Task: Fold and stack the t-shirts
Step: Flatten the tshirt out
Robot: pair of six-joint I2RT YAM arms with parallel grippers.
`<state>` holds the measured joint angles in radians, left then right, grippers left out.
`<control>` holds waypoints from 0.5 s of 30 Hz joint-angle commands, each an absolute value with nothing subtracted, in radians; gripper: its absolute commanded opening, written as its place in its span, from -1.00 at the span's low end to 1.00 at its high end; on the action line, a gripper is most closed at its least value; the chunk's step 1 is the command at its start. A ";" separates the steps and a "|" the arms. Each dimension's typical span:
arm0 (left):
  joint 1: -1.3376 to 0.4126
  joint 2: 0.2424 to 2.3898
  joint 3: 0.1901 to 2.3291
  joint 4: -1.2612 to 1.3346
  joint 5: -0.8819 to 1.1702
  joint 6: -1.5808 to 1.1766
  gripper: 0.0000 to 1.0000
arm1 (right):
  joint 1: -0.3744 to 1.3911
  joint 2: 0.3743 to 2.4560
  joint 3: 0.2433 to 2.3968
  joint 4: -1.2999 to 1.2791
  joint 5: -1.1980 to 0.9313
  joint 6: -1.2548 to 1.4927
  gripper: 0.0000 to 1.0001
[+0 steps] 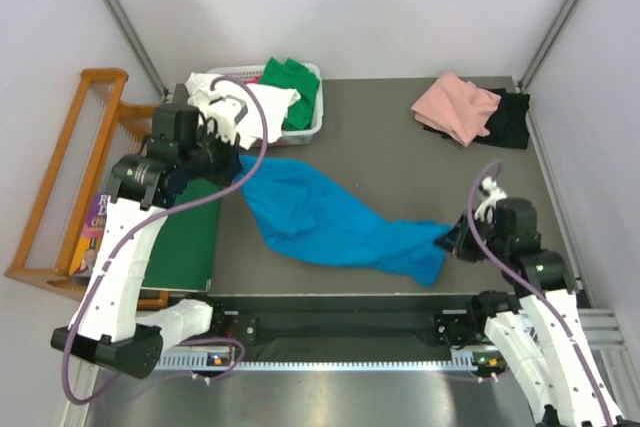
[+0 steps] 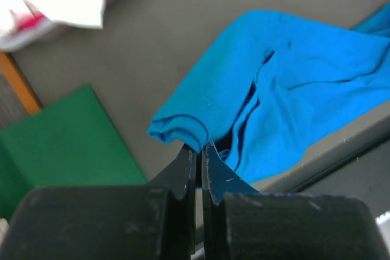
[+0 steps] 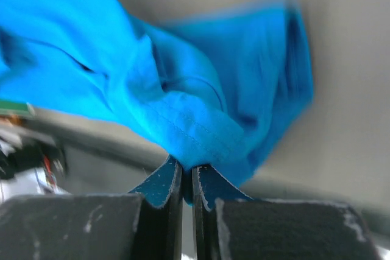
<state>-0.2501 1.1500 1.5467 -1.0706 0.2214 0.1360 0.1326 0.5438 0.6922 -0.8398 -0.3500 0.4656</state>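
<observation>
We see the blue tee [image 1: 340,222] stretched across the centre of the bench [image 1: 400,147]. The left tool [image 2: 198,153] pinches its upper-left corner, and the right tool [image 3: 186,172] pinches its lower-right end.

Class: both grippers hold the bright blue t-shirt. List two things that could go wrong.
The left gripper and right gripper each pinch only a thin edge of the bright blue cloth t-shirt; it may slip.
Its crumpled end lies at the near edge of the grey table and may snag.
</observation>
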 commanded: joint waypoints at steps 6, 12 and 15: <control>-0.245 1.138 1.422 -1.023 0.282 0.112 -1.00 | 0.178 0.567 0.713 -0.916 -0.328 0.477 -1.00; -0.245 1.157 1.474 -1.045 0.330 0.098 -1.00 | 0.210 0.555 0.692 -0.986 -0.440 0.498 -0.90; -0.245 1.152 1.477 -1.054 0.336 0.101 -1.00 | 0.248 0.456 0.589 -1.072 -0.494 0.532 -0.90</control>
<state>-0.2501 1.1740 1.4227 -1.0748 0.2970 0.1070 0.1993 0.5632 0.6701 -0.9649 -0.4026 0.4911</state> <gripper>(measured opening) 0.025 0.052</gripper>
